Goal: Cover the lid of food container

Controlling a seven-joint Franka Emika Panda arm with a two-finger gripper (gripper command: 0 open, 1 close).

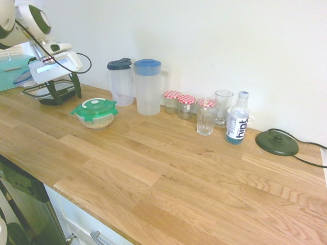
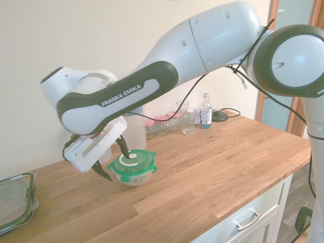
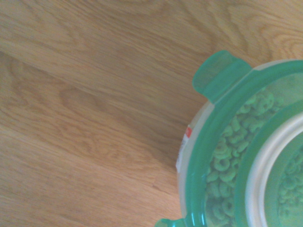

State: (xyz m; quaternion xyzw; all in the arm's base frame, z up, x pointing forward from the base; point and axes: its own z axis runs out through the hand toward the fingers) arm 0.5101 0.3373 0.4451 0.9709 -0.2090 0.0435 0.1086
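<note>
The round green lid (image 1: pixel 94 107) with its white ring lies on top of the small clear food container (image 1: pixel 96 121), which holds cereal rings. In the second exterior view the lid (image 2: pixel 132 161) sits level on the bowl (image 2: pixel 133 177). My gripper (image 1: pixel 64 91) hangs open just beside the bowl, on the side away from the jugs, with nothing between its fingers. There the gripper (image 2: pixel 112 160) has one dark fingertip (image 2: pixel 124 148) close to the lid's rim. The wrist view shows the lid (image 3: pixel 222 142), one clip tab and bare wood beside it.
A rectangular black-rimmed clear box (image 1: pixel 48 91) sits behind the gripper. Two tall clear jugs (image 1: pixel 147 87) stand behind the bowl. Red-checked jars (image 1: pixel 186 105), two glasses (image 1: pixel 206 116), a water bottle (image 1: pixel 237 118) and a black round base (image 1: pixel 276 142) line the wall.
</note>
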